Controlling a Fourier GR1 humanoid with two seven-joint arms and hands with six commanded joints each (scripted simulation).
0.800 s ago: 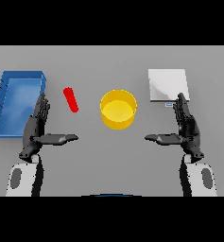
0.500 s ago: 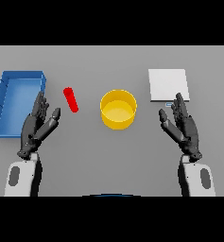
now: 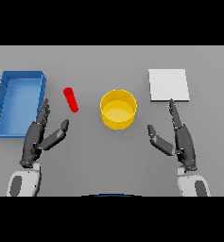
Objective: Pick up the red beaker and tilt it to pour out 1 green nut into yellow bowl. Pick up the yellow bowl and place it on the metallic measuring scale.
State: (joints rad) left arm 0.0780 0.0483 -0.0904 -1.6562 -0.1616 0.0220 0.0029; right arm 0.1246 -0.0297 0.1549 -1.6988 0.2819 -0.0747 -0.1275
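Observation:
The red beaker (image 3: 71,99) stands upright on the grey table, left of the yellow bowl (image 3: 118,109), which stands upright at the centre. The metallic measuring scale (image 3: 168,85) is a flat pale square at the back right. My left hand (image 3: 39,136) is open below and left of the beaker, thumb spread toward it, touching nothing. My right hand (image 3: 179,138) is open too, right of the bowl, with its fingertips reaching the scale's near edge. No green nut shows.
A blue tray (image 3: 4,97) stands at the far left, just left of my left hand's fingertips.
Both hands have turned and shifted slightly back; the thumbs, earlier stretched inward, now angle up toward the beaker and the bowl. The objects have not moved.

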